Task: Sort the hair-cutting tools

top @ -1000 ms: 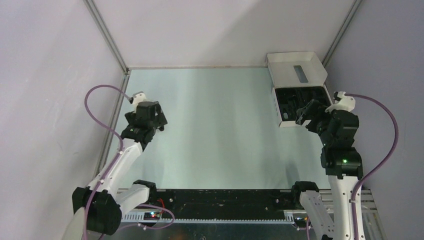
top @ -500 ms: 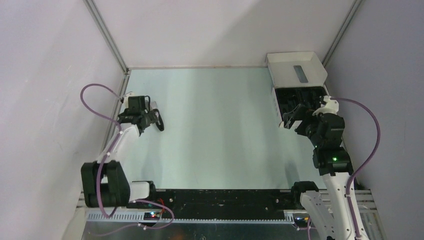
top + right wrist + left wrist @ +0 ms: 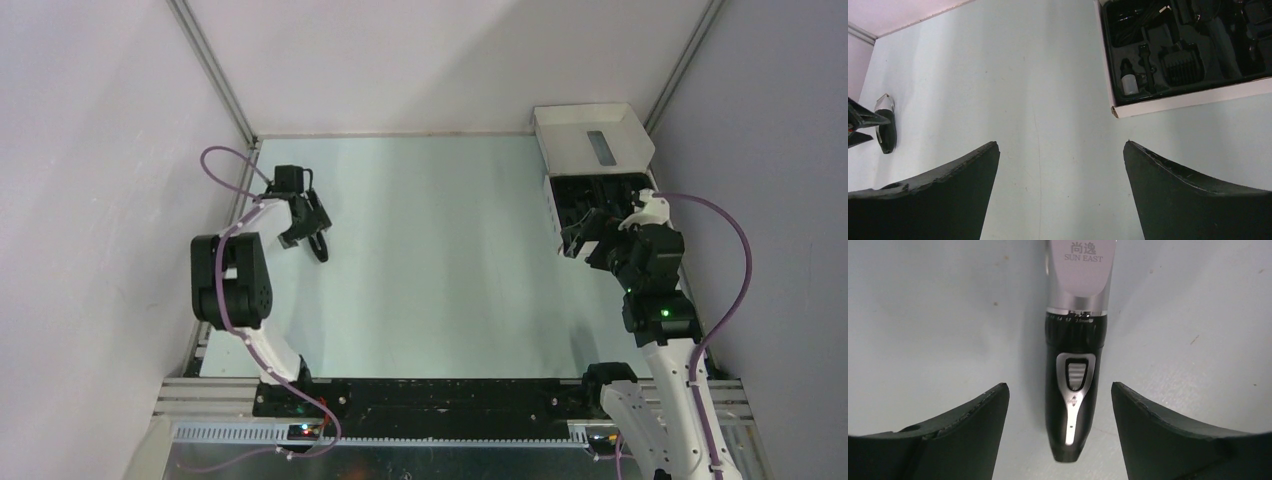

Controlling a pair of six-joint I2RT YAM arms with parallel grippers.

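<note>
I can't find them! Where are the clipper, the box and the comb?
clipper (image 3: pixel 1075 340), left wrist view, black middle.
box (image 3: pixel 1193 98), right wrist view, white front rim.
comb (image 3: pixel 1182 65), right wrist view, its middle.

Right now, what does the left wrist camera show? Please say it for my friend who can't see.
A silver-grey and black hair clipper lies on a pale table, between the open fingers of the left gripper, touching neither. Its silver part reads SUN EAST.

clipper (image 3: pixel 1075 365): silver-grey and black, lying flat on table (image 3: pixel 923 315) | comb attachment (image 3: pixel 1182 64): black, seated in box (image 3: pixel 1193 98)
</note>
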